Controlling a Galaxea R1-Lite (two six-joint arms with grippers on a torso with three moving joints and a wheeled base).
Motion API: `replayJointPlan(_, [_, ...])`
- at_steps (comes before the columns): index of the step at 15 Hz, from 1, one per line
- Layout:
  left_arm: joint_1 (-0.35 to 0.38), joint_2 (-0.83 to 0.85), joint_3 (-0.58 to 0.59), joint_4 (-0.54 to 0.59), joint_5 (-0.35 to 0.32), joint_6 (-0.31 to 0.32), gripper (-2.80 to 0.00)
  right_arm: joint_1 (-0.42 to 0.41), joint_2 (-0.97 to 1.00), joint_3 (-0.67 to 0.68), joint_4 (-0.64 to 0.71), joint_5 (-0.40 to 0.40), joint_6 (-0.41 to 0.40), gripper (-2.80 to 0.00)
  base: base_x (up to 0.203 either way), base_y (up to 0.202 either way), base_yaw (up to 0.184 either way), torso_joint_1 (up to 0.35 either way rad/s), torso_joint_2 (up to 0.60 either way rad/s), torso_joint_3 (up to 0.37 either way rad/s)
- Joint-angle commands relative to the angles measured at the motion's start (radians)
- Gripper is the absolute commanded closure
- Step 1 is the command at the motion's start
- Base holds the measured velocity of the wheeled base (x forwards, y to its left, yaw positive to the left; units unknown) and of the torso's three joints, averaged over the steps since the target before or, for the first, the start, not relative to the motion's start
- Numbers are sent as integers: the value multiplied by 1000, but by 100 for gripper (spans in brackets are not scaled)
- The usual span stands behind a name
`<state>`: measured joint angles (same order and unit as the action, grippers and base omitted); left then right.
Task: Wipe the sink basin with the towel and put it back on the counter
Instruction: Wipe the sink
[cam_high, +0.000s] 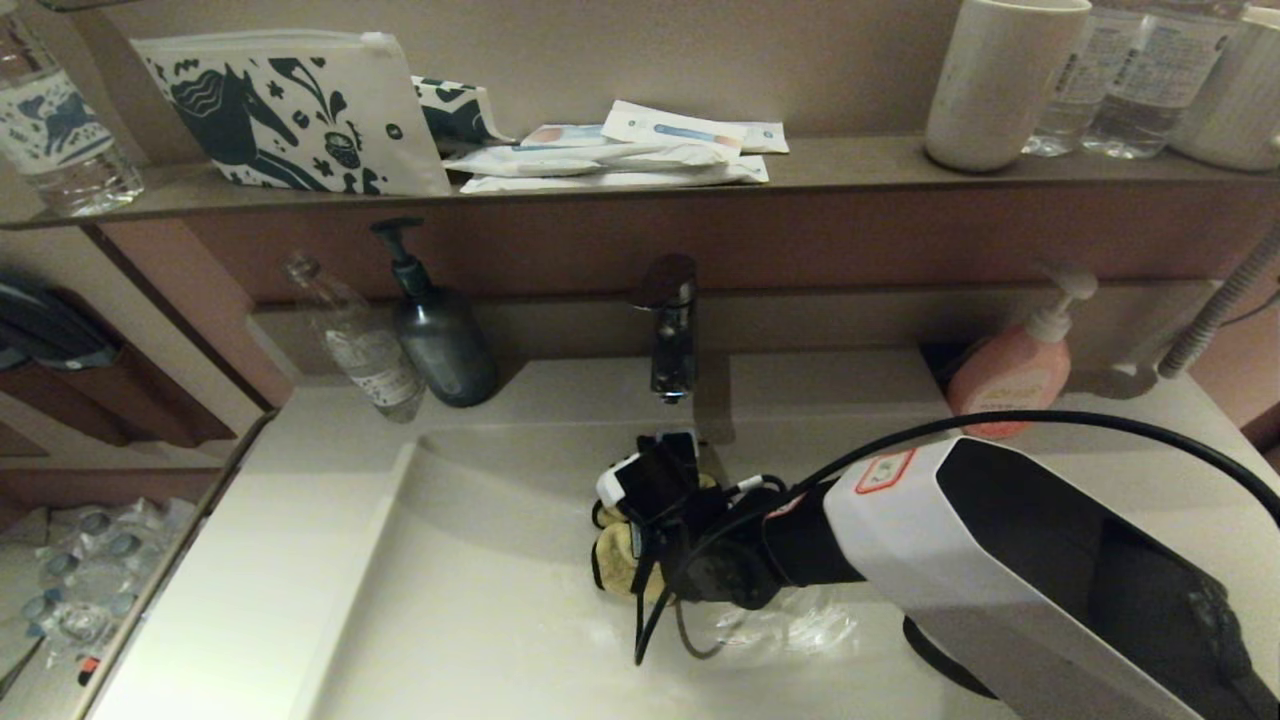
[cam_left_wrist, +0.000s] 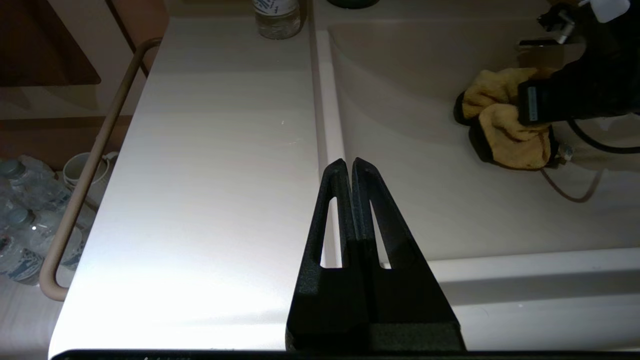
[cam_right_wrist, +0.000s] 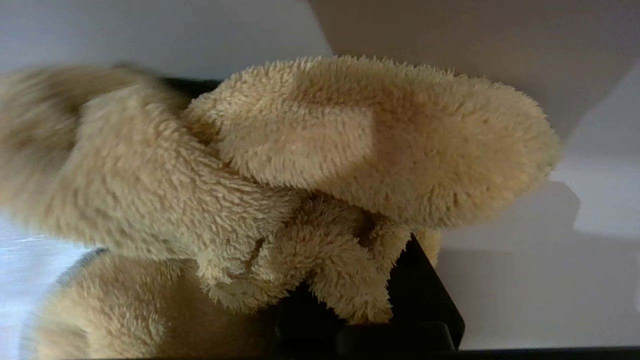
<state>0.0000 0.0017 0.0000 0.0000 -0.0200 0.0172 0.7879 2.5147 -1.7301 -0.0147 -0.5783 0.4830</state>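
The right gripper (cam_high: 640, 540) was clamped tight on the towel (cam_high: 618, 560), which sat bunched beneath it against the floor of the sink basin (cam_high: 480, 600), just in front of the tap. The cloth bulged toward the robot's left, with no clear long axis. The left gripper (cam_left_wrist: 351, 165), fingers pressed together and empty, hung over the bench (cam_left_wrist: 210, 175) at the basin's left rim, farther from the towel.

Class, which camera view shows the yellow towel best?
The left wrist view: the whole towel shows, bunched in the basin under the right pincer. The right wrist view shows only close fluff. In the head view the arm hides most of it.
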Motion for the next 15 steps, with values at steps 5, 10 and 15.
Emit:
replayJointPlan(5, [0, 1, 0, 0, 0, 0, 0, -61, -61, 116, -8, -28, 5, 0, 0, 0, 0, 0, 0, 0])
replayJointPlan(10, [0, 1, 0, 0, 0, 0, 0, -88, -127, 204, -9, -37, 5, 0, 0, 0, 0, 0, 0, 0])
replayJointPlan(15, [0, 1, 0, 0, 0, 0, 0, -134, -233, 359, -12, -52, 6, 0, 0, 0, 0, 0, 0, 0])
